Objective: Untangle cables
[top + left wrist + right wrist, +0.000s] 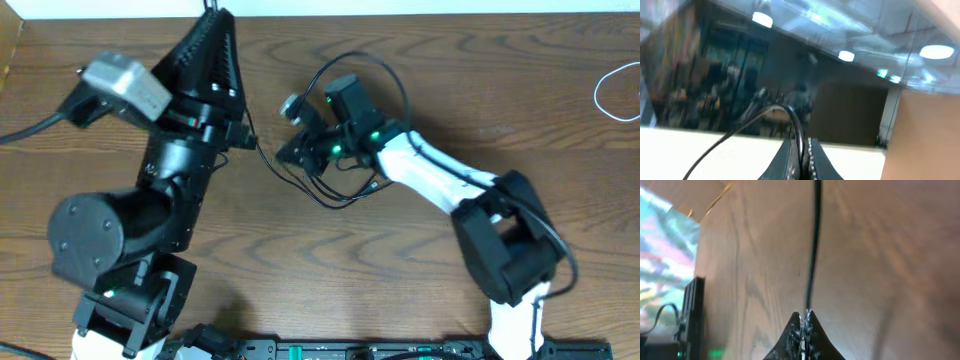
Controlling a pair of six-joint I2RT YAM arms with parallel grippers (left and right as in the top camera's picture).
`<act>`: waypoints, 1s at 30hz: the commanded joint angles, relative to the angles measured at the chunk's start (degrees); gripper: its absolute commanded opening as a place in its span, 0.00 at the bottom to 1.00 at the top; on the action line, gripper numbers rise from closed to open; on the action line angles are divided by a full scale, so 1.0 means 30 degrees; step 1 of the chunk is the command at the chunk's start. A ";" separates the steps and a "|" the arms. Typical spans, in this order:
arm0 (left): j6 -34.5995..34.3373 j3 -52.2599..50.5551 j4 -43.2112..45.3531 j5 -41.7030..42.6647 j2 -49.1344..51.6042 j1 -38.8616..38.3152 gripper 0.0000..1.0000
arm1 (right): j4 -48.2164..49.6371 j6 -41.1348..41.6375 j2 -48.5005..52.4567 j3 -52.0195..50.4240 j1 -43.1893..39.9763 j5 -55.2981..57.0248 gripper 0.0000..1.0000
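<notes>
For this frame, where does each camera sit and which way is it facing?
Overhead: above the table, looking straight down; left arm, right arm, black cable, white cable.
Left wrist: on left arm, tilted up toward ceiling lights; left tool shut on black cable.
Right wrist: low, facing along the table; right tool shut on nothing.
Shared: all show the black cable.

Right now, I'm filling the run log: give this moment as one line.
left gripper: shut on black cable, high | right gripper: shut, empty, near table | white cable: apart, far right
</notes>
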 commanded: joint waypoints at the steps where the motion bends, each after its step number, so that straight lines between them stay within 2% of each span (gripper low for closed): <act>1: -0.0095 0.0138 -0.1923 -0.0029 -0.0117 0.0087 0.08 | -0.0546 0.1596 -0.3424 0.0117 -0.1472 0.1005 0.01; 7: -0.0095 0.0138 -0.6841 0.0874 0.0095 0.0087 0.08 | -0.2382 0.4328 -0.6747 0.0117 -0.4437 0.2841 0.01; 10: -0.0087 0.0138 -0.7104 0.1953 0.0576 0.0087 0.08 | -0.2907 0.4350 -0.6856 0.0109 -0.4976 0.2863 0.01; 12: 0.0364 0.0138 -0.6113 0.1982 0.0772 0.0087 0.08 | -0.3402 0.3745 -0.6353 0.0109 -0.4758 0.2871 0.06; 14: 0.0546 0.0138 -0.3759 0.1960 0.0692 0.0087 0.08 | -0.3570 0.3118 -0.5625 0.0109 -0.4269 0.2849 0.21; 16: 0.0546 0.0138 -0.1545 0.1902 0.0495 0.0087 0.08 | -0.3483 0.3053 -0.4699 0.0109 -0.3687 0.2790 0.43; 17: 0.0546 0.0138 -0.0699 0.1814 0.0401 0.0087 0.07 | -0.3432 0.3053 -0.4393 0.0109 -0.3468 0.2790 0.50; 19: 0.0546 0.0138 0.1508 0.1384 0.0007 0.0087 0.08 | -0.3147 0.3053 -0.3264 0.0109 -0.2667 0.2790 0.70; 23: 0.0554 0.0146 0.3475 -0.1129 -0.0750 0.0087 0.07 | -0.1639 0.2295 -0.1450 0.0109 -0.1027 0.1020 0.82; 25: 0.0554 0.0146 0.3526 -0.1829 -0.0962 0.0087 0.07 | -0.0670 0.1107 -0.0845 0.0109 -0.0335 -0.0131 0.84; 27: 0.0554 0.0146 0.3534 -0.2033 -0.1151 0.0087 0.08 | 0.0160 0.1064 -0.0175 0.0109 0.0364 -0.0007 0.84; 28: 0.0554 0.0146 0.3570 -0.2033 -0.1188 0.0087 0.07 | 0.0554 0.1166 0.0189 0.0109 0.0641 -0.0015 0.80; 30: 0.0554 0.0146 0.3883 -0.2040 -0.1217 0.0087 0.07 | 0.1705 0.2171 0.1086 0.0109 0.1304 0.0015 0.60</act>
